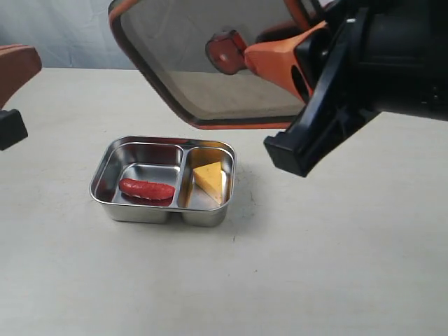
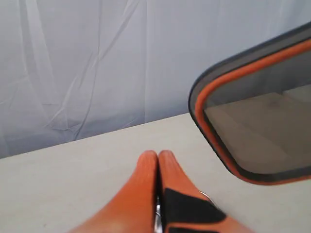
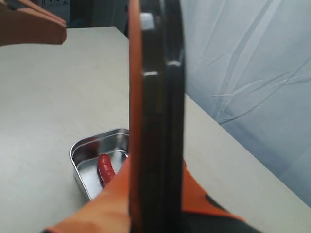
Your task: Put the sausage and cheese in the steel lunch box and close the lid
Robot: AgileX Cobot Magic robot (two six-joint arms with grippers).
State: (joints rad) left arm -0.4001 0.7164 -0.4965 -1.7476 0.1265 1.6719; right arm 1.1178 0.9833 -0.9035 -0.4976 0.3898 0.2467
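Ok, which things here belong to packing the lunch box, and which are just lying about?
For the job: sausage and cheese, each in its own compartment of the steel lunch box; lid, held up in the air by the right gripper.
Just there: table; grey cloth backdrop; left gripper, shut on nothing.

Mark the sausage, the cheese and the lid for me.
sausage [image 1: 147,189], exterior view, middle of its red body.
cheese [image 1: 208,179], exterior view, yellow top face.
lid [image 1: 183,70], exterior view, middle of tinted pane.
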